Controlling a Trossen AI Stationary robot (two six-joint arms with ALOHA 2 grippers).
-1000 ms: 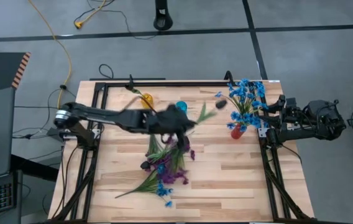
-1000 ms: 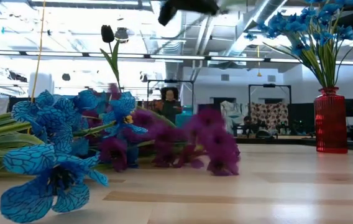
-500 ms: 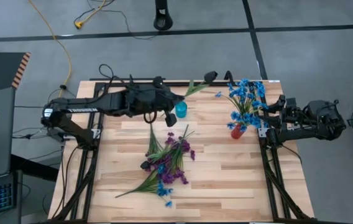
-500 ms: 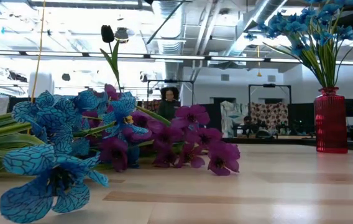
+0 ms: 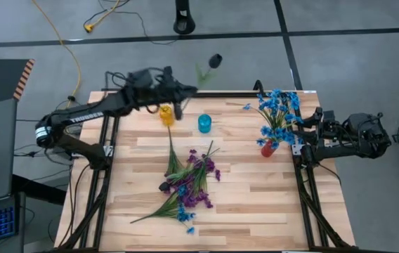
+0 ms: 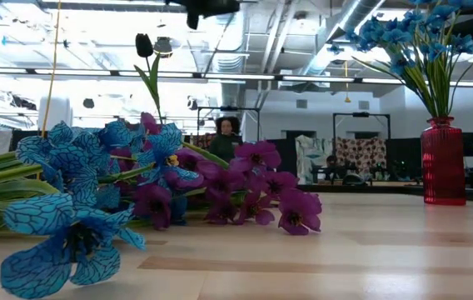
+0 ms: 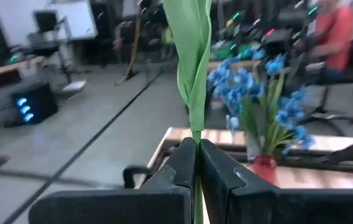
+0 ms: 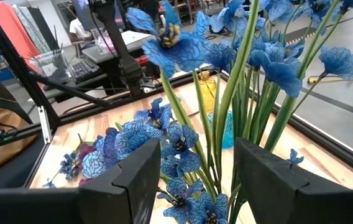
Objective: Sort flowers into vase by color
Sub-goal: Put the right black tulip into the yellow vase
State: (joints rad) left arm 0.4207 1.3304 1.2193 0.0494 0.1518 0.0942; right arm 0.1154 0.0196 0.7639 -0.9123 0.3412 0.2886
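Observation:
My left gripper [image 5: 184, 90] hangs above the table's far edge, just beyond the yellow vase [image 5: 166, 115], and is shut on a sprig with a dark blossom [image 5: 215, 60]. The blue vase [image 5: 204, 124] stands right of the yellow one. A pile of purple and blue flowers [image 5: 189, 181] lies mid-table, and fills the left of the low view [image 6: 161, 183]. The red vase [image 5: 267, 149] holds blue flowers [image 5: 278, 109]. My right gripper [image 8: 198, 180] waits at the right edge, open, its fingers on either side of those blue stems without touching them. My left gripper [image 7: 197, 144] pinches the sprig's thin green stem [image 7: 197, 133] between its two fingers. The long leaf [image 7: 192, 56] runs straight on past the fingertips. The sprig is lifted clear, and its dark blossom points out beyond the table's far edge.
Behind the pile, the low view shows a dark blossom [image 6: 143, 44] on an upright stem. Black frame rails [image 5: 112, 119] run along the table's left, far and right sides. Bare wood lies right of the pile, toward the near edge [image 5: 270, 211].
My left gripper, shut on the dark-blossomed sprig, has risen from above the pile and swung toward the far edge and a little left. The blossom has travelled from beside the red vase out past the far edge. The pile has settled after the sprig left it.

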